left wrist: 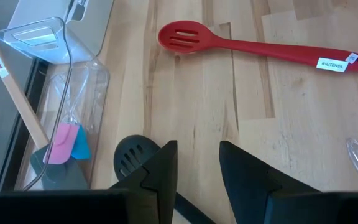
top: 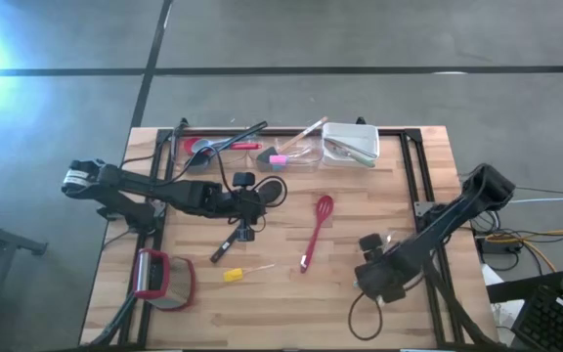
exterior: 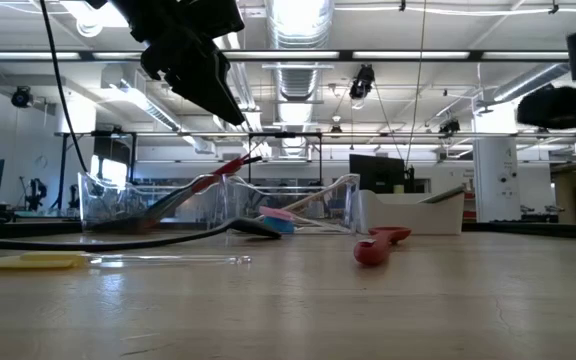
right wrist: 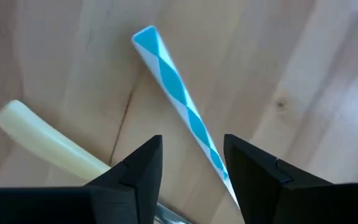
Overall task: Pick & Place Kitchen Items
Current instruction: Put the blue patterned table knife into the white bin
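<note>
The left gripper (left wrist: 197, 171) is hovering over the desk (top: 379, 308) with jaws partly open and holding nothing; a black slotted spoon (left wrist: 132, 155) is lying just beside them, and a red slotted spoon (left wrist: 253, 45) well ahead. The right gripper (right wrist: 192, 165) is moving with jaws apart, a blue-and-white striped stick (right wrist: 182, 99) lying between them unheld, a cream handle (right wrist: 48, 143) just beside.

Two dark, jointed, cabled arms

An industrial lab hall: exposed ceiling ducts (exterior: 303, 25), strip lights, monitors.
</note>
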Controlling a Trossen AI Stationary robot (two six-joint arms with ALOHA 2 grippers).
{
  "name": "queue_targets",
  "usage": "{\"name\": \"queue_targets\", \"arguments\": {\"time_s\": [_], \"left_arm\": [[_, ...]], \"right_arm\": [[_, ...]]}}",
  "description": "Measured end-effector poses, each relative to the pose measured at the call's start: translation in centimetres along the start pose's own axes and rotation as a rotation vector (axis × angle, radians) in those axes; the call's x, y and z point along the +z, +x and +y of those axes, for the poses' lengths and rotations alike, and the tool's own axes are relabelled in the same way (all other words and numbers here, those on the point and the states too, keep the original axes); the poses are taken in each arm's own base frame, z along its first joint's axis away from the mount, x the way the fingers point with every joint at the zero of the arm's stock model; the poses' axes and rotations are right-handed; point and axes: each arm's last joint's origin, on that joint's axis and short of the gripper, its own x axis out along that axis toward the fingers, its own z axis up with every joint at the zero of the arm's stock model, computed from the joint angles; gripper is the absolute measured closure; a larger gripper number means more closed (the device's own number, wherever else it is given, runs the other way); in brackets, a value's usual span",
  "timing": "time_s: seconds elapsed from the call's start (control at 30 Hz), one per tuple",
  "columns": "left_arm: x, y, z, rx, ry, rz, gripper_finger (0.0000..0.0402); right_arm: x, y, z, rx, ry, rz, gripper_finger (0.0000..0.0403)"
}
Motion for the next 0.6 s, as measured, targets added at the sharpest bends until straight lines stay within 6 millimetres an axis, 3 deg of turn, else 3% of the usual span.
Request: {"name": "queue_targets", "arguments": {"time_s": [0.3, 0.6], "left_arm": [[0.0, 0.0, 0.0, -0.001, 0.0, 0.001, 0.0278], [0.0, 0.0, 0.0, -0.001, 0.001, 0.001, 0.0278]], "right_arm": [[2.5, 3.3, 1.3, -0.018, -0.098, 0.096, 0.0249], [3.9, 4.5, 2.0, -0.023, -0.152, 0.147, 0.03]]}}
